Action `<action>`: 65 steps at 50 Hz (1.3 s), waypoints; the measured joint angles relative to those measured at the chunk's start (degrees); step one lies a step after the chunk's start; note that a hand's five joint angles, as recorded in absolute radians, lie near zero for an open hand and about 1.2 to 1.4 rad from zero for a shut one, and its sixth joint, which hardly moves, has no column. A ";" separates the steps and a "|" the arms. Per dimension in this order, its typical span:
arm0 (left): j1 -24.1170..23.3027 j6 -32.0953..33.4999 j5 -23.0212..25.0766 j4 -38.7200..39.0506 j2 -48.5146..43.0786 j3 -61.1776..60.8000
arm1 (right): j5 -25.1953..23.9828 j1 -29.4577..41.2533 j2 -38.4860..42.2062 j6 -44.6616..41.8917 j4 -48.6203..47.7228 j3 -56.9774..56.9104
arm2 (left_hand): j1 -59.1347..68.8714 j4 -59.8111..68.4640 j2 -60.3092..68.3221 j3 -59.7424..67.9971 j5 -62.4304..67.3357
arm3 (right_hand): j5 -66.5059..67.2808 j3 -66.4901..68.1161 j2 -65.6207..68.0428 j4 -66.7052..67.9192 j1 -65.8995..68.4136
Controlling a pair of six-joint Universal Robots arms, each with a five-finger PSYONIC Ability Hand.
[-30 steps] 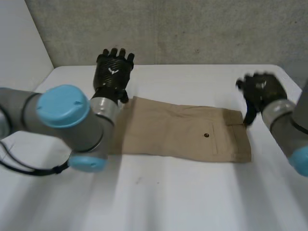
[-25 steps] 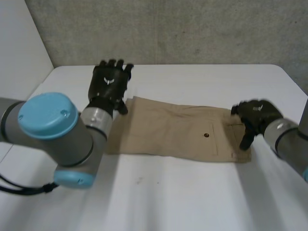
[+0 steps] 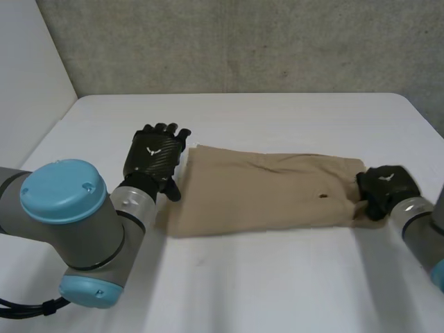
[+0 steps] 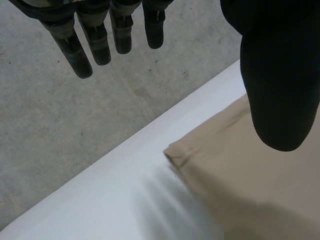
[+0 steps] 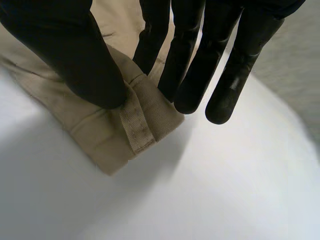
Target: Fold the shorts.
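Observation:
The tan shorts lie flat and stretched sideways across the white table. My left hand hovers at their left end by the far corner. In the left wrist view its fingers are straight and its thumb hangs above the cloth, holding nothing. My right hand is at the right end, on the waistband. In the right wrist view its thumb presses on the waistband corner and the fingers close against the raised fold from the other side.
A grey concrete wall runs behind the table's far edge. My left arm's blue-capped elbow sits over the near left part of the table. Bare tabletop lies in front of the shorts.
My right hand came down toward me onto the waistband and closed on it; the shorts have shifted to the right. My left hand has dropped nearer, to the left end.

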 measured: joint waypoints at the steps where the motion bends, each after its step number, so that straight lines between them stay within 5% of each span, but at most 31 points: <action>1: 0.00 0.00 -0.01 -0.01 0.10 -0.06 | 0.22 -0.29 -0.75 -0.83 0.05 0.20 | 0.00 0.00 0.00 0.00 0.00 | 0.05 0.00 0.00 0.00 0.38; 10: 1.18 0.02 -0.07 -0.11 3.26 -2.65 | 3.02 -2.64 -6.88 -21.56 0.17 0.00 | 0.00 0.00 0.00 0.00 0.00 | 0.91 0.00 0.00 0.00 3.13; 16: 2.17 -0.03 -0.10 -0.11 4.31 -3.59 | 4.25 3.46 -6.40 -31.80 -0.51 -4.51 | 0.00 0.00 0.00 0.00 0.00 | 0.91 0.00 0.39 0.03 3.95; 23: 2.84 -0.07 -0.25 0.01 5.03 -3.63 | -1.44 22.89 -0.24 -37.59 -1.75 -12.50 | 0.00 0.00 0.00 0.00 0.00 | 0.90 0.00 0.39 0.04 4.57; 28: 2.83 0.02 -0.31 0.03 5.32 -3.30 | -11.48 34.38 7.44 -38.94 -0.76 -14.66 | 0.00 0.00 0.00 0.00 0.00 | 2.54 0.00 0.27 0.04 5.84; 33: 2.62 0.16 -0.27 -0.04 5.23 -2.37 | -14.58 36.77 9.05 -33.25 1.31 -15.55 | 0.00 0.00 0.00 0.00 0.00 | -44.94 -48.44 -49.20 -48.78 -35.68; 38: 2.13 0.20 -0.18 -0.54 4.98 -0.22 | -13.63 34.30 5.47 -17.98 1.93 -16.61 | 0.00 0.00 0.01 0.00 0.00 | -51.07 -55.32 -54.78 -54.82 -39.34; 45: -2.15 0.05 -0.12 -4.73 1.76 8.84 | -12.35 23.25 -4.95 22.58 3.53 -17.99 | 0.00 0.00 0.01 0.00 0.00 | -51.22 -55.32 -54.80 -54.82 -39.34; 47: -3.30 0.03 -0.18 -5.63 0.72 10.58 | -12.18 21.43 -5.86 25.98 4.37 -17.83 | 0.00 0.00 0.01 0.00 0.00 | -51.23 -55.32 -54.80 -54.81 -39.34; 65: -7.32 0.51 4.14 -5.82 -10.03 16.17 | -0.30 15.58 -3.09 10.71 7.72 -14.43 | 2.89 2.47 2.30 1.87 1.46 | -51.23 -55.32 -54.80 -54.82 -39.34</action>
